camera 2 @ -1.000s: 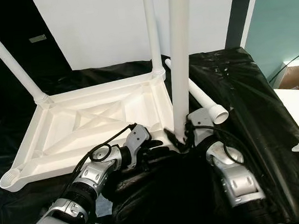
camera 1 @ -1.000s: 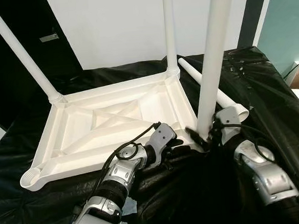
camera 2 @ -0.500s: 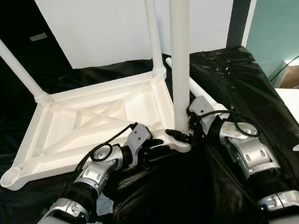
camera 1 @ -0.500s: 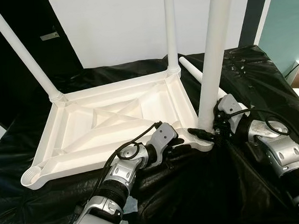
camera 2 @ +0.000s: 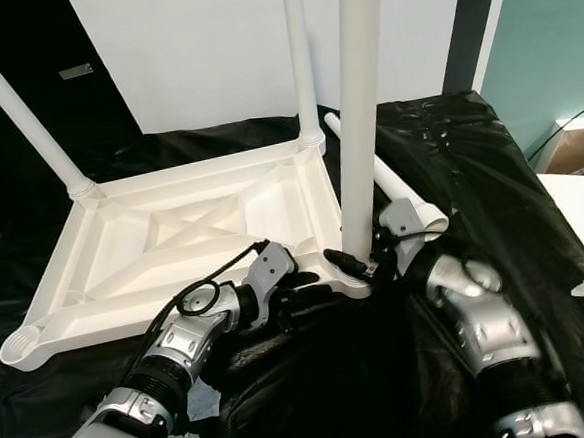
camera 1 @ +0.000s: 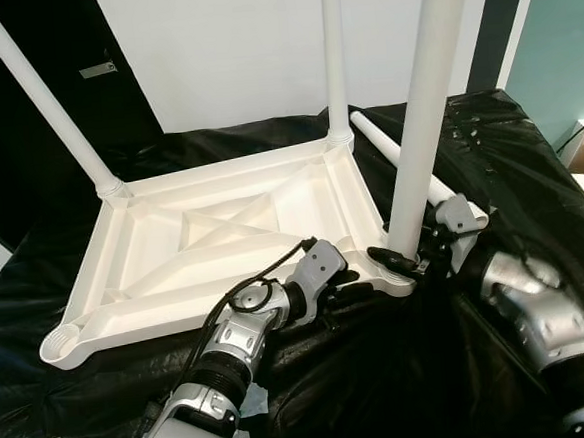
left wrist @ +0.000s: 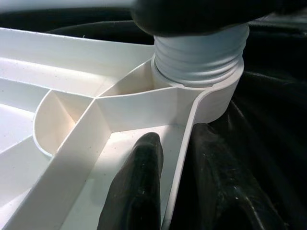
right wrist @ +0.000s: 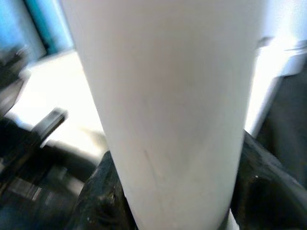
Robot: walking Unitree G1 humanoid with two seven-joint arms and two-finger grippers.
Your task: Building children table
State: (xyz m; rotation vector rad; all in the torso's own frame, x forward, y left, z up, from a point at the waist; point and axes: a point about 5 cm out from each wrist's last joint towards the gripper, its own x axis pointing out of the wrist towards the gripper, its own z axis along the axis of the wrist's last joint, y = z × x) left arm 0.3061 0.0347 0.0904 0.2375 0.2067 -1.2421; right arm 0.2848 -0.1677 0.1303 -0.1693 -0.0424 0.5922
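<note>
Left eye view: black sheet (camera 1: 488, 155) under tabletop (camera 1: 223, 234), white wall (camera 1: 250, 41) behind.

One white tabletop (camera 1: 224, 244) lies upside down on one bench (camera 1: 530, 182) draped in black sheeting. Three white legs stand in the tabletop's corner sockets: one at its far left corner (camera 1: 49, 106), one at its far right corner (camera 1: 334, 56), one at its near right corner (camera 1: 427, 109). A fourth leg (camera 1: 393, 152) lies loose beside the tabletop's right edge. One socket (camera 1: 62, 345), at the near left corner, holds nothing. Two tools: the left tool (camera 1: 342, 294) and the right tool (camera 1: 407, 261).
</note>
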